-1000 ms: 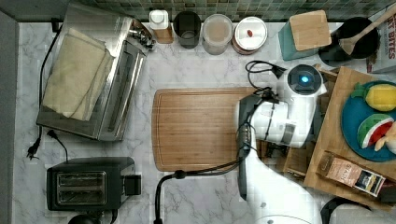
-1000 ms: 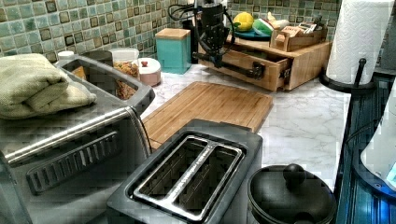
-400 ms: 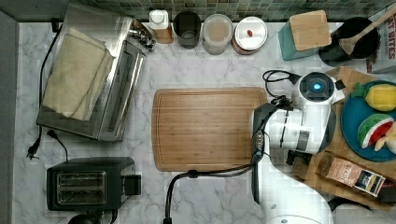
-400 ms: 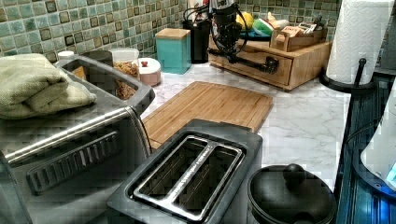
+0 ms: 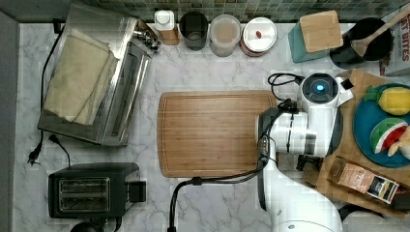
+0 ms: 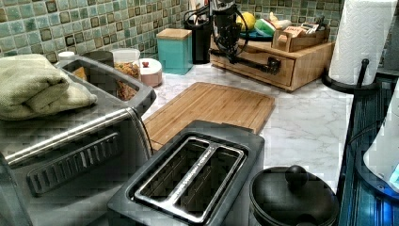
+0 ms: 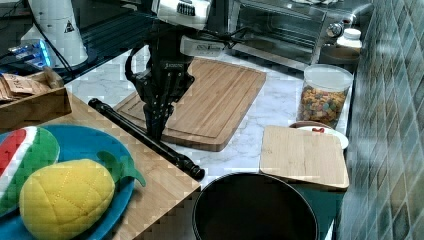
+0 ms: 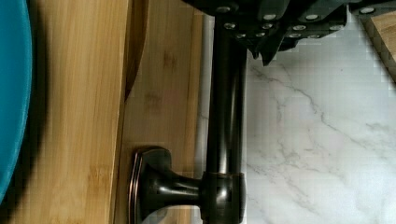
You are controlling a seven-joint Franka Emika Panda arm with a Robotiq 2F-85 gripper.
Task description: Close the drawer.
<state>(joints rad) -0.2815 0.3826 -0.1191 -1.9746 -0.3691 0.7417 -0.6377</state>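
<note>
Both jaws (image 7: 155, 131) are almost shut, close to the drawer (image 6: 254, 63) handle (image 8: 227, 112).

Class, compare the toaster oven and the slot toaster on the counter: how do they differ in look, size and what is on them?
The toaster oven is silvery metal; the toaster is black. The toaster oven is clearly larger than the toaster. A folded cloth lies on the toaster oven; nothing lies on the toaster, whose two top slots are open. Both stand on the marble counter, at the top view's left of the cutting board.
</note>
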